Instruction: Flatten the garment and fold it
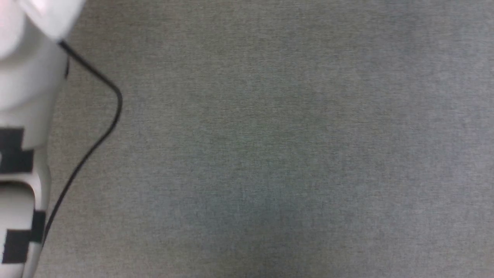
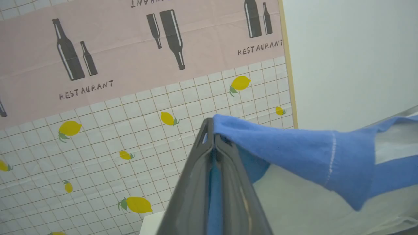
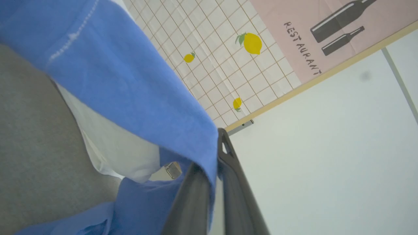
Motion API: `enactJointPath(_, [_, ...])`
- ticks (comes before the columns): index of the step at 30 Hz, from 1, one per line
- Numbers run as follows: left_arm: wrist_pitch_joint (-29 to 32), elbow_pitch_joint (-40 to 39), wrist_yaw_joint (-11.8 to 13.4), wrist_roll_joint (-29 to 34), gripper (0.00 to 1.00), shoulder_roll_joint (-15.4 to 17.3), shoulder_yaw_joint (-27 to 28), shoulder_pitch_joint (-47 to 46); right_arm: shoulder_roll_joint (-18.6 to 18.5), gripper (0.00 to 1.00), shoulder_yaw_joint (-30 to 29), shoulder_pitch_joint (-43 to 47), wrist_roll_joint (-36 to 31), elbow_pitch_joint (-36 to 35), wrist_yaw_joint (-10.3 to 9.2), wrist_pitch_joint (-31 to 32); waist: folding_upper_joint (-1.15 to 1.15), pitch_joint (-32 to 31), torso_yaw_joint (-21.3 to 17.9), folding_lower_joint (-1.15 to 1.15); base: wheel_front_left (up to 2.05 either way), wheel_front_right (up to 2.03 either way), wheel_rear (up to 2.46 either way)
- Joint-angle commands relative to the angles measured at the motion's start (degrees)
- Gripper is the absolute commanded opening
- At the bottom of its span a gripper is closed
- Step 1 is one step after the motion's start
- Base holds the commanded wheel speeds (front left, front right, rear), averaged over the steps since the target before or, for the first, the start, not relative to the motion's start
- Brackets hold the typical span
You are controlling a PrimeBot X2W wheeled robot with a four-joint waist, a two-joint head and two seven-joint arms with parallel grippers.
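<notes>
Left hand (image 2: 214, 130) clamps the shirt's (image 2: 294, 150) blue sleeve, cloth stretching to its right; right hand (image 3: 218, 138) pinches blue cloth too. The head view adds open grey surface (image 1: 270, 154), a cable (image 1: 92, 70) along its left edge.

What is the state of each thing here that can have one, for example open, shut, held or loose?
garment: held by its blue fabric in both grippers, sagging, not flat, not yet folded.
left gripper: shut on the blue fabric.
right gripper: shut on the blue fabric.
black cable: slack, curving beside the pale arm.
patterned sheet: spread flat, with faint creases.
</notes>
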Motion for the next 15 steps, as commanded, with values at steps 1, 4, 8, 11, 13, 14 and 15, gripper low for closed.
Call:
enactJointPath(1, [0.14,-2.34,-0.31,-0.23,0.0,0.71,-0.39,2.33,-1.22,0.0,-0.73,2.52,1.19,-2.36,-0.12,-0.58,0.0,-0.61,0.68,-0.02,0.0,0.0,0.0])
enactJointPath(4, [3.93,-14.26,0.69,-0.66,0.0,3.79,-2.65,14.14,-5.7,0.0,-5.41,14.56,4.82,-13.23,-0.12,0.81,0.0,-3.63,0.87,-0.02,0.0,0.0,0.0])
enactJointPath(8, [7.69,-24.46,4.19,-1.54,0.0,6.48,-3.55,26.47,-7.66,0.0,-11.82,27.1,6.35,-21.36,-0.12,3.41,0.0,-6.57,0.79,-0.02,0.0,0.0,0.0])
enactJointPath(11, [9.82,-30.36,7.1,-1.74,0.0,8.26,-4.38,35.21,-7.26,0.0,-17.14,36.98,6.89,-26.3,-0.12,5.88,0.0,-8.6,0.73,-0.02,0.0,0.0,0.0])
enactJointPath(13, [11.13,-33.18,8.93,-1.73,0.0,9.4,-5.23,40.93,-6.24,0.0,-20.92,43.49,6.98,-29.24,-0.12,7.23,0.0,-10.0,0.58,-0.02,0.0,0.0,0.0])
enactJointPath(14, [11.75,-34.28,9.81,-1.8,0.0,9.9,-5.8,43.91,-5.48,0.0,-22.94,46.98,6.85,-30.65,-0.12,7.89,0.0,-10.87,0.53,-0.02,0.0,0.0,0.0])
enactJointPath(15, [12.28,-35.08,10.52,-1.88,0.0,10.25,-6.18,46.1,-4.8,0.0,-24.59,49.64,6.73,-31.74,-0.12,8.37,0.0,-11.34,0.48,-0.02,0.0,0.0,0.0])
